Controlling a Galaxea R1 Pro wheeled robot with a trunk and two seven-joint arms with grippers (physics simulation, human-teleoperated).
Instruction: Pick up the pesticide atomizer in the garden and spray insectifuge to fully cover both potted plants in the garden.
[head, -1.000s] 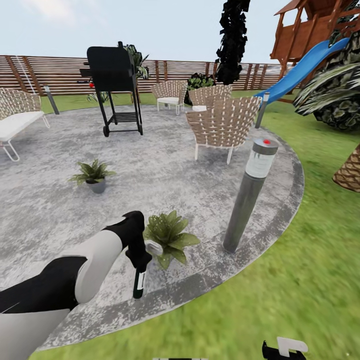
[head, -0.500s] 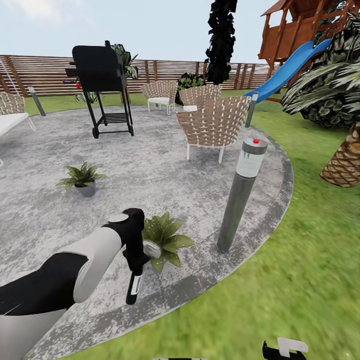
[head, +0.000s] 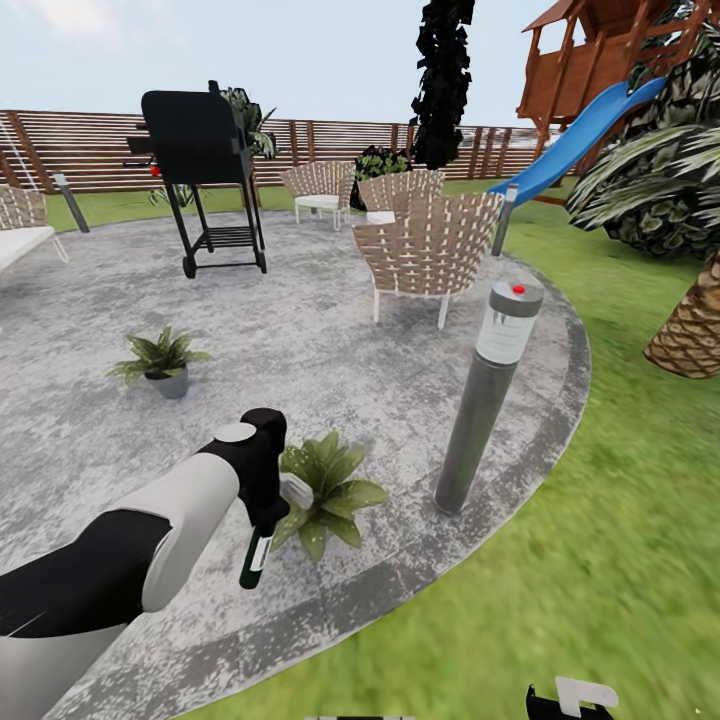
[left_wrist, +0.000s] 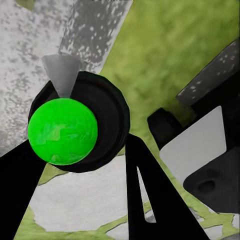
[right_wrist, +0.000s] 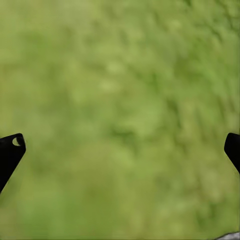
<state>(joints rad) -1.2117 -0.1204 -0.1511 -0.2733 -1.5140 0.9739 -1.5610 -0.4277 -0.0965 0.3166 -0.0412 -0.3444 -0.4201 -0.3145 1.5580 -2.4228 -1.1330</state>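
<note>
Left gripper (head: 265, 510) clasps dark, pale-labelled pesticide atomizer (head: 254, 560).

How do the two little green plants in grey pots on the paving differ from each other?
The nearer leafy green plant sits right by the spray head of the dark bottle in the left end effector, and its leaves hide its pot. The farther leafy green plant stands alone mid-patio with its grey pot showing. The nearer one is close to the grey bollard lamp; the farther one is not. Both are low rosettes on the grey paving.
</note>
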